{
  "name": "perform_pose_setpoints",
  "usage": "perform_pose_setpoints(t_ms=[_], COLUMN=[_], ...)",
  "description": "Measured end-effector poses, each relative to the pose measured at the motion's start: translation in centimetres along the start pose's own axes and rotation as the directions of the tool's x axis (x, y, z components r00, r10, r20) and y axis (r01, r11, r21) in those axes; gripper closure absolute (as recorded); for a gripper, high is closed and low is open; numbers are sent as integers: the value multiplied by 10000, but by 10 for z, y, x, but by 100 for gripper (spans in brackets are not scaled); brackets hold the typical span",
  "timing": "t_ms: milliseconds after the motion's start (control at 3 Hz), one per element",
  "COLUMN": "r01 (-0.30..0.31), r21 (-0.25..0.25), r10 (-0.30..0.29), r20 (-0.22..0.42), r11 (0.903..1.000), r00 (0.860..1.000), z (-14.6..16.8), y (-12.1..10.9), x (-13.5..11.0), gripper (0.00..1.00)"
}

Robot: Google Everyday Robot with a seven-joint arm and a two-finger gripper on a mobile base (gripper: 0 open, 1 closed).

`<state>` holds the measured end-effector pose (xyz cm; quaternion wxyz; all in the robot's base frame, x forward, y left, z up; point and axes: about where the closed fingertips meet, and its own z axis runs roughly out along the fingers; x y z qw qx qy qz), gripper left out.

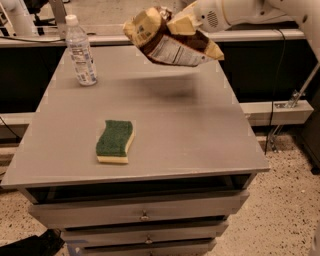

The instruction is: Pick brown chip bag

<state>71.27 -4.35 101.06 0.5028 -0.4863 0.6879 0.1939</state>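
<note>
White arm [245, 11] stretched level; pincer [183, 23] grips brown chip bag [167, 46] above table [200, 130].

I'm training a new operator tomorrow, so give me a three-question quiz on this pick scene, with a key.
1. True or false: the brown chip bag rests on the table.
2. The gripper, at top right above the table's far edge, is: A) open and empty B) shut on the bag C) pressing on the table.
3. Name the item standing at the table's back left.

Key: 1 false, the bag hangs in the air; 2 B; 3 the water bottle.
</note>
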Motion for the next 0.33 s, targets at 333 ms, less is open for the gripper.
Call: perform_pose_setpoints(t_ms=[333], r01=[-2], r21=[30], r10=[1], r20=[83], r11=[10000], r00=[10000], z=[-2], y=[-1], x=[-4], gripper=[100])
